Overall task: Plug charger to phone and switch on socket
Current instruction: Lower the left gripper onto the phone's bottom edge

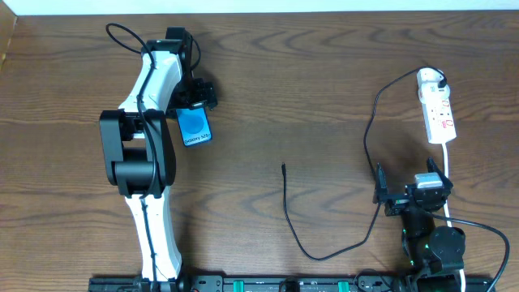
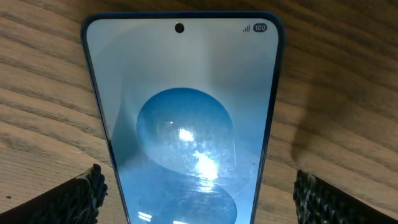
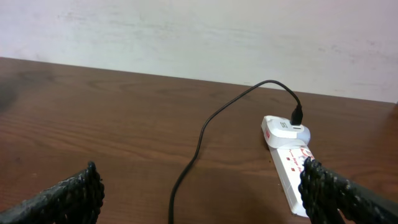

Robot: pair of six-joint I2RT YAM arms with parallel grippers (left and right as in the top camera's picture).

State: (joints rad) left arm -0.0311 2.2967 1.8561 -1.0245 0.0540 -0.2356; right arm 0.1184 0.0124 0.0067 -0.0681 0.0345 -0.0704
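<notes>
Fronting white wall (image 3: 186,31), brown wood table (image 1: 324,97); left gripper (image 2: 199,186), right gripper (image 3: 199,186) both spread.

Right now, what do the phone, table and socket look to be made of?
The phone front looks like glossy glass: it mirrors a bright glare; its thin blue edge could be metal or plastic. The table looks like matte wood or wood-look laminate, with grain lines. The socket looks like smooth white moulded plastic.
</notes>
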